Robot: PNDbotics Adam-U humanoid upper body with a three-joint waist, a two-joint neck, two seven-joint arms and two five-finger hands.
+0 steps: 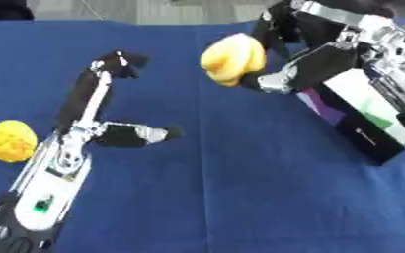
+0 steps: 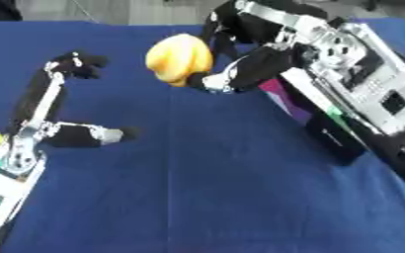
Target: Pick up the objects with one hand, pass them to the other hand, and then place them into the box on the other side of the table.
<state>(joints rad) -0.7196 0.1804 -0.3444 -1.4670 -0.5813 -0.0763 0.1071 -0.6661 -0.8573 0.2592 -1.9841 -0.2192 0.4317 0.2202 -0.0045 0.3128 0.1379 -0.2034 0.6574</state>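
A yellow, lumpy fruit-like object (image 1: 232, 58) hangs above the blue table near the top middle, with my right hand (image 1: 284, 74) curled round it from the right. My left hand (image 1: 89, 123) is over the left half of the table, open, with its fingers stretched up toward the far edge and its thumb (image 1: 141, 134) pointing right; it holds nothing. A second yellow object (image 1: 12, 141) lies on the cloth at the far left, just left of my left hand. A black and white box (image 1: 366, 118) with green and purple marks sits at the right, under my right arm.
The blue cloth (image 1: 240, 197) covers the whole table. The far table edge (image 1: 154, 22) runs along the top of the views, with grey floor beyond it.
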